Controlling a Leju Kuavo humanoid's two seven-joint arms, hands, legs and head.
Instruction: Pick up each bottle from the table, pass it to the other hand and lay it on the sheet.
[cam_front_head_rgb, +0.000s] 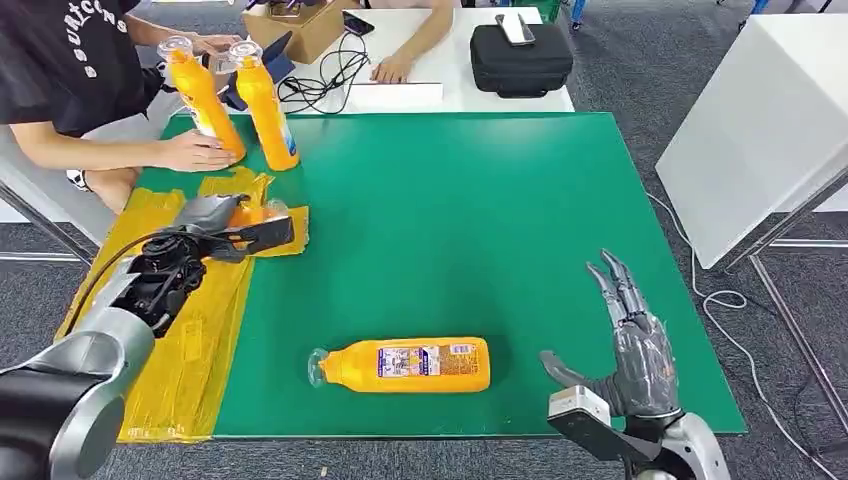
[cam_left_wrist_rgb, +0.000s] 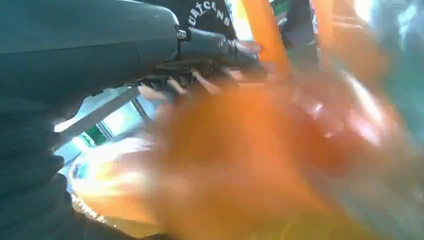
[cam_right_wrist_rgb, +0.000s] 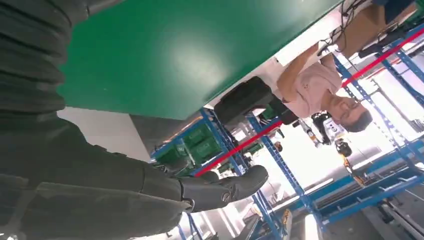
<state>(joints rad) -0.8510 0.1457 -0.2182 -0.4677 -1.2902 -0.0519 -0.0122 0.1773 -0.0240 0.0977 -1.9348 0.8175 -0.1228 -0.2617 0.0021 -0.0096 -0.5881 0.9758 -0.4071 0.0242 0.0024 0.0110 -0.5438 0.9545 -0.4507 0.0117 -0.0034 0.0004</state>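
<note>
One bottle (cam_front_head_rgb: 405, 364) lies between left hand (cam_front_head_rgb: 222, 226) and right hand (cam_front_head_rgb: 632, 345).

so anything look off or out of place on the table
Nothing spilled or damaged. One bottle lies on its side on the green mat, awaiting pickup. The yellow sheet is wrinkled. A person's hand steadies two upright bottles.

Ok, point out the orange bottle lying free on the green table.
It is the orange bottle lying on its side near the front edge, cap toward the yellow sheet. Two others stand upright by a person's hand; another is in the left hand.
</note>
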